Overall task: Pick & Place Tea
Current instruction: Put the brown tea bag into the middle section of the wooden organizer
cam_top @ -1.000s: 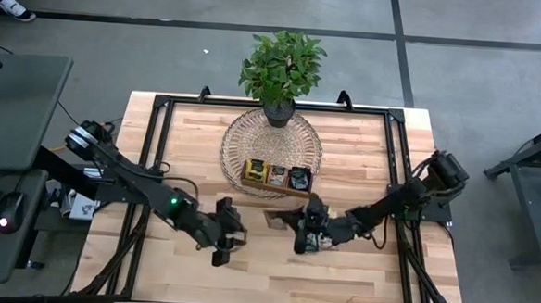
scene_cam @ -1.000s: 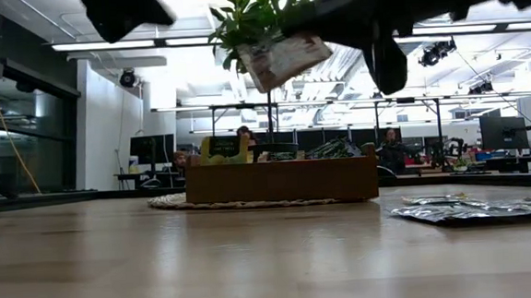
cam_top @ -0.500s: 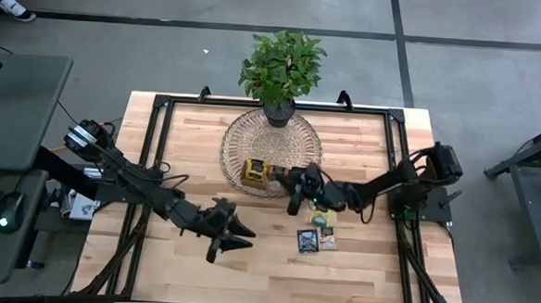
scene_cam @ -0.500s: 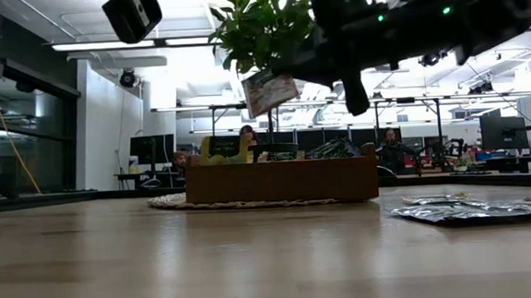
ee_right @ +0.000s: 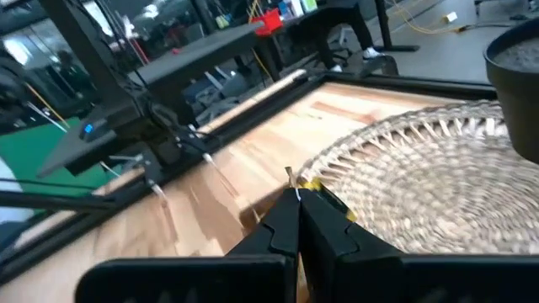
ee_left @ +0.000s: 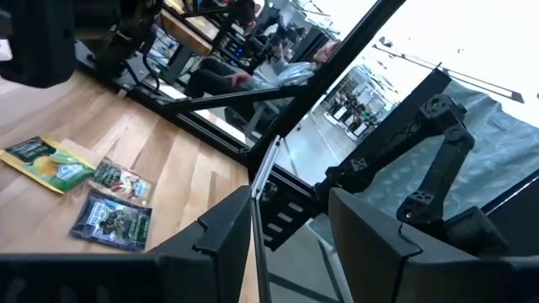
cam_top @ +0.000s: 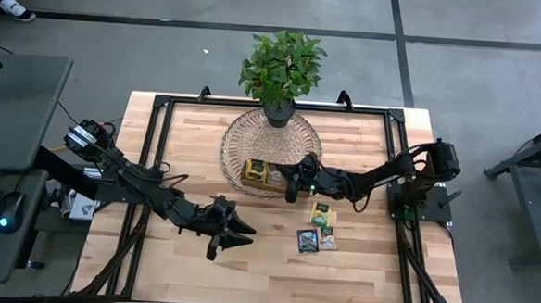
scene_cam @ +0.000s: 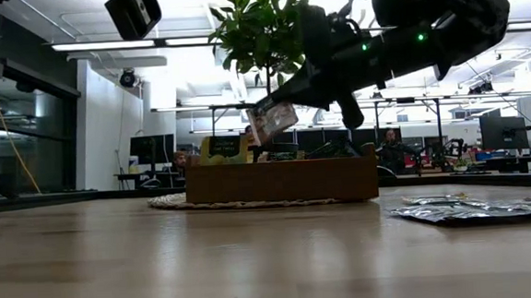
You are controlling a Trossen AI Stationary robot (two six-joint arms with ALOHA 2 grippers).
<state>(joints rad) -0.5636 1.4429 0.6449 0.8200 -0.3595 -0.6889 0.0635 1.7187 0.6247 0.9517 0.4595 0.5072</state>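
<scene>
1. Right gripper (cam_top: 293,183), as I watched from the high view, hung over the brown wooden three-compartment tray (cam_top: 255,187), which sat on the round woven wicker mat (cam_top: 253,132). A potted green plant (cam_top: 281,67) stood at the mat's far edge. Three flat square tea sachets (cam_top: 319,226) lay on the pale wooden table (cam_top: 188,138) near the tray, on the right arm's side: one yellow-green (cam_top: 320,213), one dark blue-black (cam_top: 307,241) and a paler one touching it. My left gripper (cam_top: 234,236) hovered over bare table, well apart from the tea.

2. From the low view, I saw the right gripper (scene_cam: 286,101) clamped on a small pale sachet (scene_cam: 273,121), which hung tilted just above the tray (scene_cam: 281,181). A yellow-green sachet (scene_cam: 224,150) stood up out of one end compartment. The loose sachets (scene_cam: 477,211) lay flat on the table to one side.

3. In the left wrist view, my left gripper's two dark fingers (ee_left: 221,231) stood parted with nothing between them. The three loose sachets (ee_left: 84,189) showed beyond, lying close together on the wood.

4. In the right wrist view, the right gripper's fingers (ee_right: 285,225) were pressed together, a thin edge of the sachet (ee_right: 291,178) sticking out from the tips. The wicker mat (ee_right: 438,185) and the dark plant pot (ee_right: 518,63) lay ahead of them.
</scene>
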